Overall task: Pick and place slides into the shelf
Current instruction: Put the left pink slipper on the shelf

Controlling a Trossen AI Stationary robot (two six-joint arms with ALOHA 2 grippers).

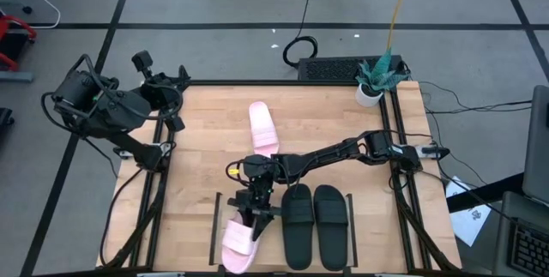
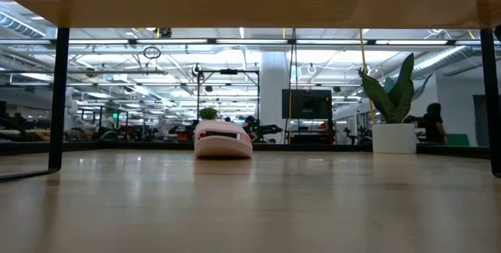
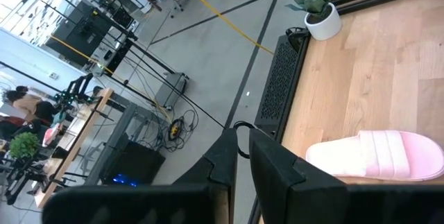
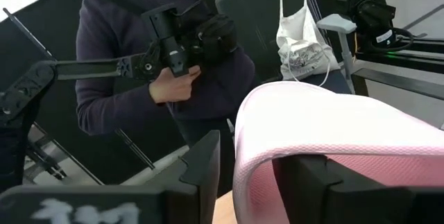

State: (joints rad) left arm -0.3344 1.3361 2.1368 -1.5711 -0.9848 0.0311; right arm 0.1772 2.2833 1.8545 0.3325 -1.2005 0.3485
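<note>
Overhead, your right gripper (image 1: 256,209) is stretched across the table to the near edge, over the pink slide (image 1: 239,241) that lies on the shelf (image 1: 360,225). The right wrist view shows the fingers (image 4: 205,165) straddling that slide's strap (image 4: 333,123), one finger on each side, with a slight gap showing at one finger; whether they press the strap you cannot tell. This pink slide lies tilted at the left end of the shelf, its near end reaching the board's front edge. Just beside it, to the right, the two black slides (image 1: 315,224) lie side by side, parallel, on the same board between the black end rails. The second pink slide (image 1: 262,128) rests on the tabletop (image 1: 206,140) well apart from the shelf, near the middle. Your left gripper (image 1: 176,105) waits at the table's far left corner, its fingers (image 3: 225,158) nearly together and holding nothing. A potted plant (image 1: 376,78) stands at the far right corner. Beyond the shelf, a person (image 4: 152,64) in a dark sleeve grips a control arm.
</note>
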